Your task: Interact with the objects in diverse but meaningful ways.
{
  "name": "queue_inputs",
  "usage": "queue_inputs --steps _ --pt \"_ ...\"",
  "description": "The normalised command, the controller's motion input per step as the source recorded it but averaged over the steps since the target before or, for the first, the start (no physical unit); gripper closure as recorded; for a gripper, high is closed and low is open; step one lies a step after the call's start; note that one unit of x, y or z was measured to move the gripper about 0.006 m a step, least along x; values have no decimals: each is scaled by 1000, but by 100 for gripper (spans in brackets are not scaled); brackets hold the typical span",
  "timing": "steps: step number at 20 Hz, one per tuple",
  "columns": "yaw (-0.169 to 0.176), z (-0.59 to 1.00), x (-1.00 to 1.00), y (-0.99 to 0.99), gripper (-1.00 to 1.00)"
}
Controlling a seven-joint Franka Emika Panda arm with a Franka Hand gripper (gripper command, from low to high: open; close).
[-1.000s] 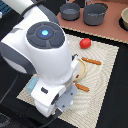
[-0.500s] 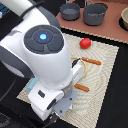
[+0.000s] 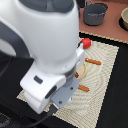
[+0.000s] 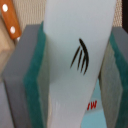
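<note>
Filling the wrist view: one white carton (image 4: 75,65), smooth-faced, bearing a black claw-like mark, with red lettering and a pale blue patch at its lower part. It stands between the two pads of the pincer (image 4: 72,75); a teal-edged grey pad (image 4: 30,90) lies against each of its flanks, so the pincer is closed on the carton, gripping it from both sides. Whether the carton rests on anything beneath cannot be told.

Beside the pincer in the wrist view: a wooden handle (image 4: 11,27) with pale rivets, partly hidden behind one pad.

In the exterior view the pincer and carton are hidden behind the arm's bulk.

Item: robot arm (image 3: 45,45), white casing with grey parts, very large in the exterior view, covering most of the mat's middle and the exterior view's left.

Item: woven mat (image 3: 100,80), cream, lying on the dark bench (image 3: 117,107).

Item: red tomato (image 3: 86,43), on the mat's far edge, just beside the arm's casing.

Item: brown stick (image 3: 93,61), on the mat toward the exterior view's right, near the tomato but apart from it.

Item: second brown stick (image 3: 83,88), shorter in view, on the mat close under the arm.

Item: grey pot (image 3: 95,14), beyond the mat, on a reddish-brown surface (image 3: 112,30).

Item: bowl (image 3: 124,18), partly cut off at the exterior view's right edge, beside the pot.
</note>
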Motion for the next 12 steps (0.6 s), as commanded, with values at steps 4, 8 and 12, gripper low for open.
queue_inputs --steps 4,8,12 --pt "0 -662 106 -49 -100" --pt "0 -703 94 -179 -100" --pt "-15 -549 139 -231 -100"
